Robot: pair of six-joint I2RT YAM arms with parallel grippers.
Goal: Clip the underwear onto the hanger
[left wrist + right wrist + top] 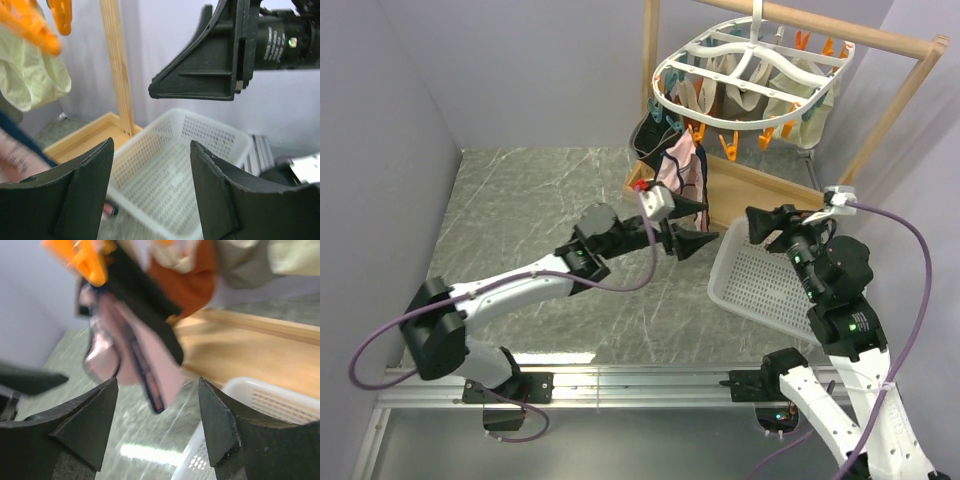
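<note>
left fingers (75,190), right fingers (85,425): wide, empty | underwear (680,172) dangles close by both | risk: a stray brush tugs it off the hanger (750,122)

Grey marbled table (540,200) carries a white basket (760,285) and, seemingly, the wooden rack (752,186).

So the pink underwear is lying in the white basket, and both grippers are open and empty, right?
No. The top view shows the underwear hanging from the hanger, not lying in the basket. The left gripper and right gripper are open and empty.
</note>
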